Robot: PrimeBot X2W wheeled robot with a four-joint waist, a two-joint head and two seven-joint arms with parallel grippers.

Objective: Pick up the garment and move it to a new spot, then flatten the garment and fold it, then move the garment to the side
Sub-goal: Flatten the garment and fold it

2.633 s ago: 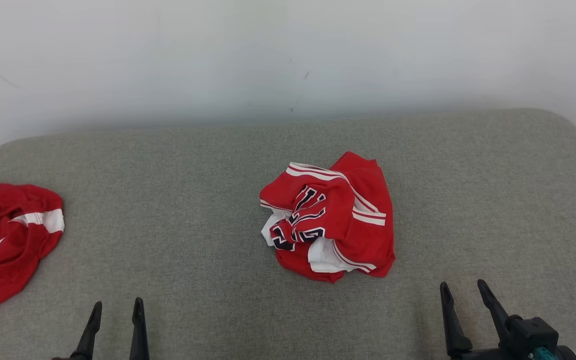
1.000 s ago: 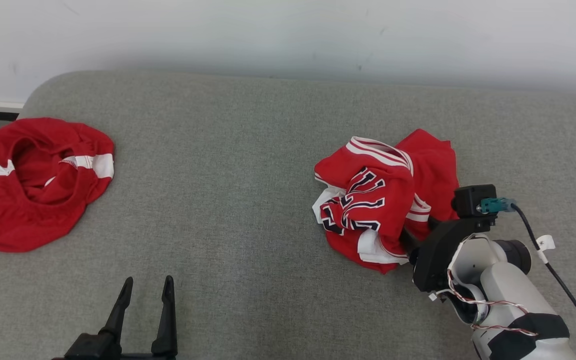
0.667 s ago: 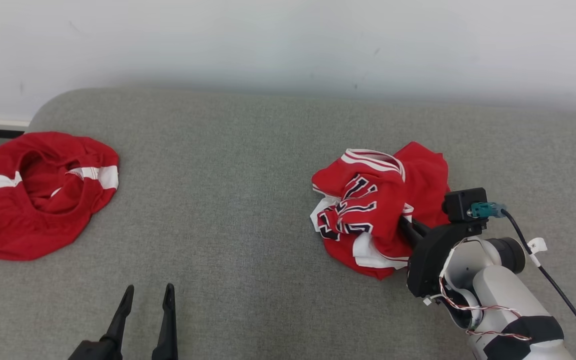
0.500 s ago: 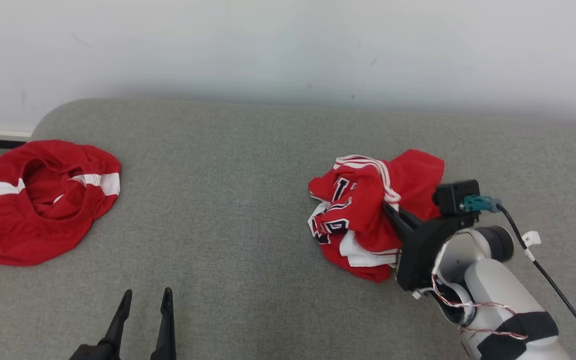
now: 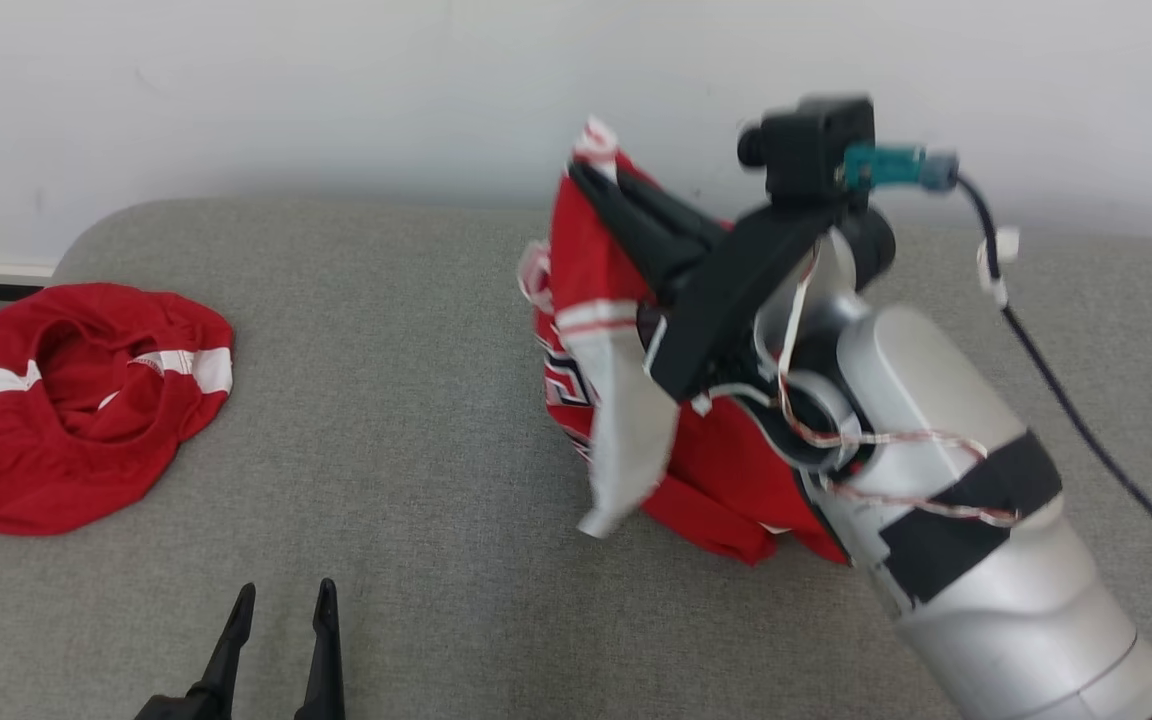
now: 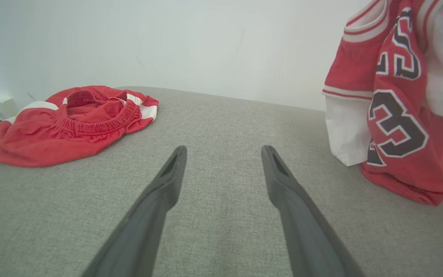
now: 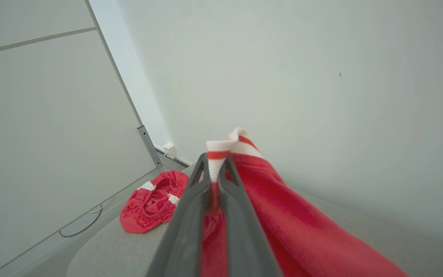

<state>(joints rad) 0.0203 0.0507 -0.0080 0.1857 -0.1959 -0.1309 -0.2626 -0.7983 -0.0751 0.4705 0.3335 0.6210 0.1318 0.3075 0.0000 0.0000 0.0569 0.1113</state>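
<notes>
- Behind the right forearm (image 5: 936, 440), the right part of the garment (image 5: 586, 250) is hidden; its lower folds touch the grey woven tabletop (image 5: 416, 350), right of centre.
- Right hand (image 7: 214, 158) held high, clamped on the garment's striped white-and-red trim; left hand (image 6: 223, 148) low at the near edge, fingers apart, empty.
- Garment: red cloth, dark numerals; far left lie crumpled red shorts (image 5: 76, 400).

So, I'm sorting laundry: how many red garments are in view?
2. A jersey hangs from the right tool, lower end on the grey cushion; shorts lie at the cushion's left end. The arm may hide more.
</notes>
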